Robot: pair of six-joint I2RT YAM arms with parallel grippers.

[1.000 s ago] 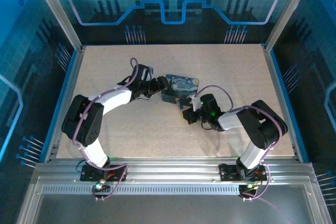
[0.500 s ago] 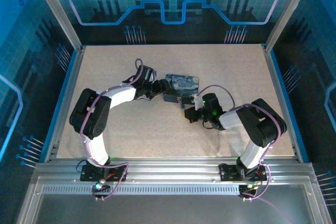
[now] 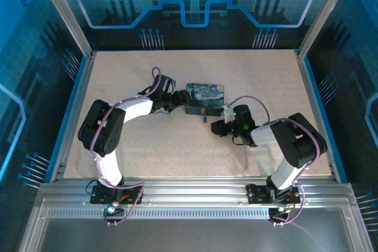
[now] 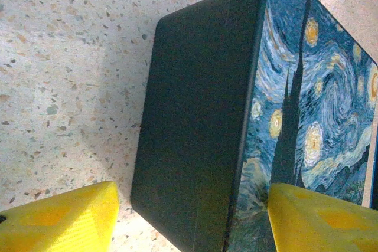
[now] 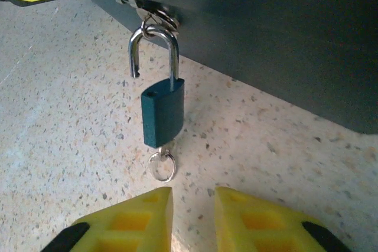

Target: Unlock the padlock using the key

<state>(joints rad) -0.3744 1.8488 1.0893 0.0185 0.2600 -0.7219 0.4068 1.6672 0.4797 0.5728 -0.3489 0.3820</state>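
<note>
Right claw [image 5: 192,199] slightly parted, empty | left claw [image 4: 189,208] wide, straddling tin [image 4: 195,116] | speckled beige table [image 3: 165,146] | blue glowing walls [image 3: 35,28]

top external: high at the near edge, looking down over the whole table [image 3: 266,75] | left wrist: close on tin [image 4: 195,128] corner | right wrist: low, close, facing tin's wall and padlock [image 5: 162,110] | shared: tin

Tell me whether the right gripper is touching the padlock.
Apart. The right wrist view shows bare tabletop between the padlock and the right gripper, whose jaws stand slightly open.
</note>
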